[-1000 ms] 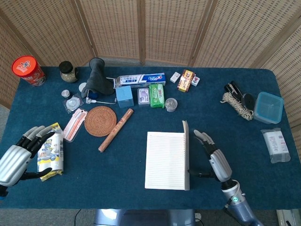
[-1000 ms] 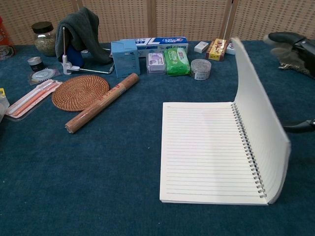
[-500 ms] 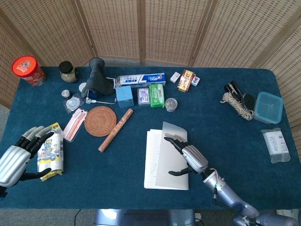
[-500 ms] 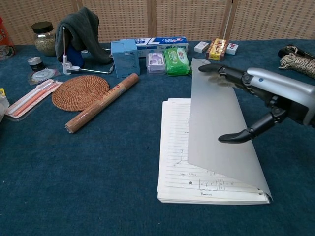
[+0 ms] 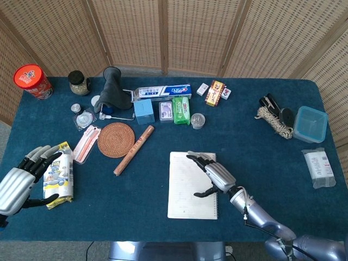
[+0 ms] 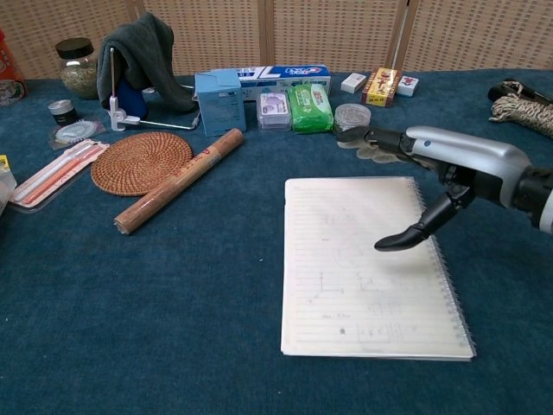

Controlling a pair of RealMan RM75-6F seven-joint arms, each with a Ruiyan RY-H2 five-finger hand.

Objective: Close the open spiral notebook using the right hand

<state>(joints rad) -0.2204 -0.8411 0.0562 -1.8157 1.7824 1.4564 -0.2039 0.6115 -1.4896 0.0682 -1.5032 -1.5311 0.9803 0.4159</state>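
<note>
the left hand [image 5: 19,182] is running off the head view's left edge. in the chest view the right hand [image 6: 449,177] is leaving the frame at the wrist, and its fingers [image 6: 367,137] are blurring over the notebook [image 6: 367,268], contact unclear.

Cluttered blue table [image 5: 255,147], closed notebook [image 5: 190,187]

I see matt dark-blue cloth over the table [image 5: 109,190] — faintly napped. The white spiral notebook's [image 6: 371,268] translucent plastic cover looks dull over lined paper. My right hand [image 6: 449,169] is smooth silver metal, black fingers [image 6: 406,235] — slightly glossy.
</note>
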